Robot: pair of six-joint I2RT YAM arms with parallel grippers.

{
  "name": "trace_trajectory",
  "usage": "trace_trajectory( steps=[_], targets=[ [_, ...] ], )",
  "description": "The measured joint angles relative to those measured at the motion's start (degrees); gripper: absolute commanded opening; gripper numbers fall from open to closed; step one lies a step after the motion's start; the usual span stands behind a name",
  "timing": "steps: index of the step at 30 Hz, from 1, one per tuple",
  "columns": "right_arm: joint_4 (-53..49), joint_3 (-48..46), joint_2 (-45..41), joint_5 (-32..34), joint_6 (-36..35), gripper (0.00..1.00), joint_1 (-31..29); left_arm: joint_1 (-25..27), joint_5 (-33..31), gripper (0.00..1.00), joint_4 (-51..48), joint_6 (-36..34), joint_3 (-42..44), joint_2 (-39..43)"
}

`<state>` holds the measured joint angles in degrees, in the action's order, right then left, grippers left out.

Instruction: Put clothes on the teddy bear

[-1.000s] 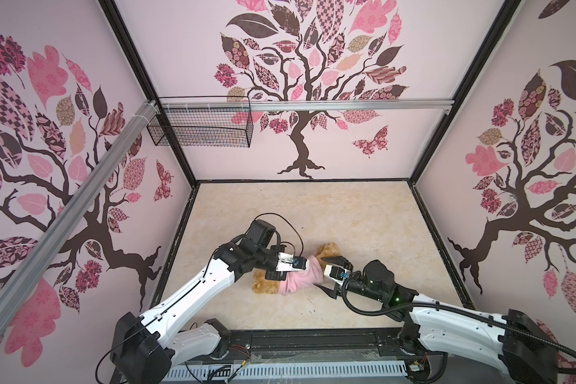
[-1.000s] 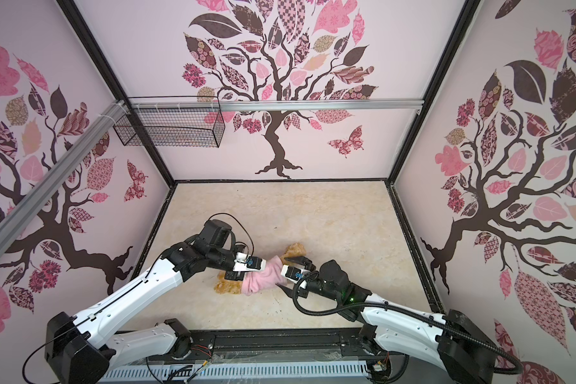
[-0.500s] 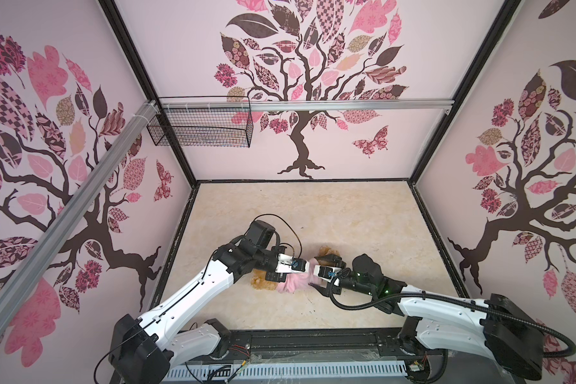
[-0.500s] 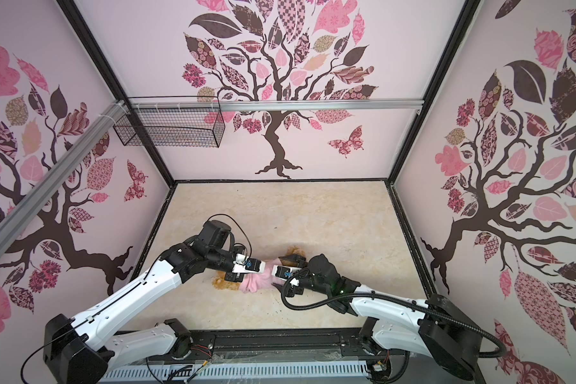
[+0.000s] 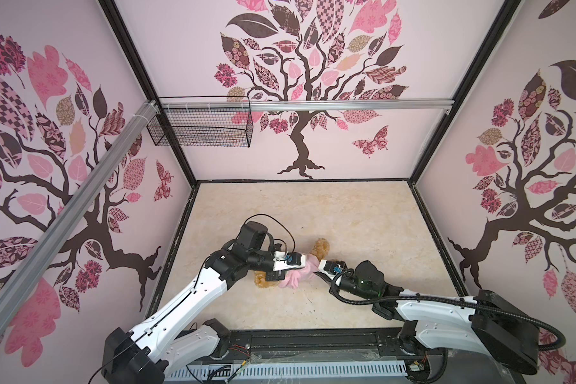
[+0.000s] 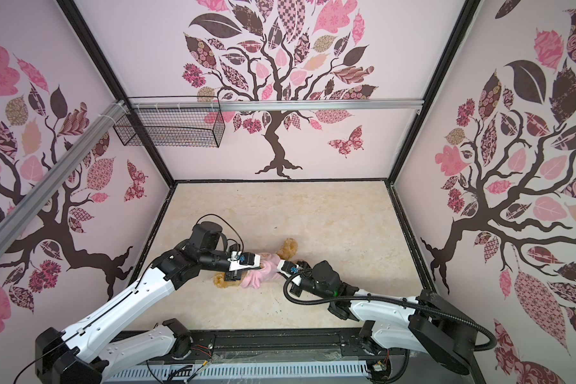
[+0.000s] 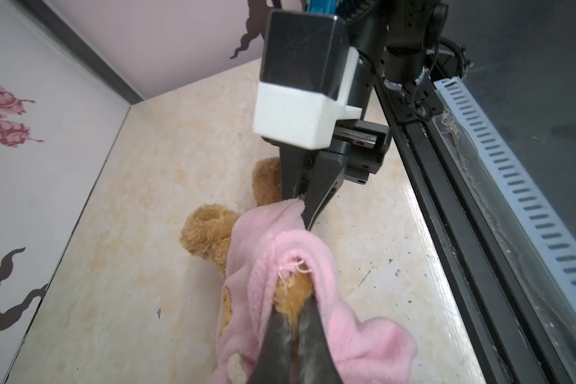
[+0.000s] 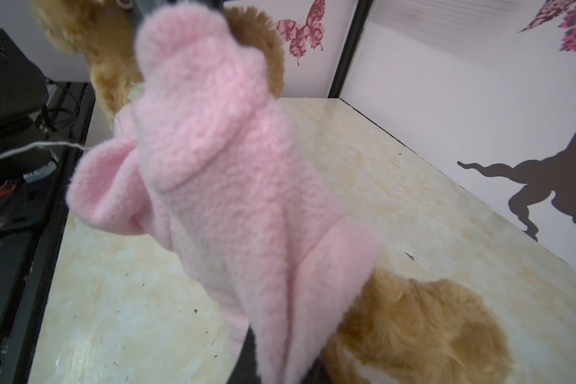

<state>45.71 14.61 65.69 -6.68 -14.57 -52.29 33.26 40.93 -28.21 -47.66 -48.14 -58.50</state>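
The teddy bear (image 5: 320, 247) (image 6: 288, 247) lies on the beige table near its front, with a pink shirt (image 5: 295, 279) (image 6: 256, 279) bunched over its body. In the left wrist view my left gripper (image 7: 293, 309) is shut on a tuft of golden fur poking out of an opening in the shirt (image 7: 280, 252). A furry brown part of the bear (image 7: 210, 232) shows beside it. My right gripper (image 7: 302, 212) (image 8: 280, 375) is shut on the shirt's edge (image 8: 220, 166), and cloth hides most of its jaws. A brown limb (image 8: 419, 325) lies beside that gripper. Both grippers (image 5: 305, 267) (image 5: 316, 273) meet over the shirt.
A black wire basket (image 5: 200, 129) hangs on the back wall at the left, under an aluminium rail (image 5: 346, 105). Patterned walls close in three sides of the table. A black frame rail (image 5: 313, 335) runs along the front edge, in front of the bear.
My right gripper reached in toward the shirt with its jaws apart and has now closed on the shirt's edge. The left gripper has stayed shut in place.
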Motion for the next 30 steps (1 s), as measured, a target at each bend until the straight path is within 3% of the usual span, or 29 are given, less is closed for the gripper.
trace_trajectory(
  steps=[8, 13, 19, 23, 30],
  targets=[
    [7.89, -3.34, -1.29, 1.49, 10.32, 0.00, 0.33, -2.82, 5.55, 0.00, 12.83, 15.47, 6.45, 3.50],
    [10.03, -4.74, -2.10, -2.54, 17.31, 0.00, 3.78, -3.85, 7.39, 0.00, 19.26, 23.17, 10.14, 4.17],
    [7.06, -3.23, -3.13, -5.38, 19.06, 0.00, 4.66, -4.44, 8.15, 0.00, 21.11, 25.77, 11.26, 5.31],
    [1.03, -1.38, -3.06, -7.13, 16.06, 0.37, 4.61, -3.93, 6.84, 0.00, 16.22, 20.44, 10.69, 4.68],
    [-7.23, 0.98, -2.91, -7.41, 8.46, 0.74, 2.08, -1.18, 5.18, 0.00, 7.93, 11.08, 7.93, 1.36]
  ],
)
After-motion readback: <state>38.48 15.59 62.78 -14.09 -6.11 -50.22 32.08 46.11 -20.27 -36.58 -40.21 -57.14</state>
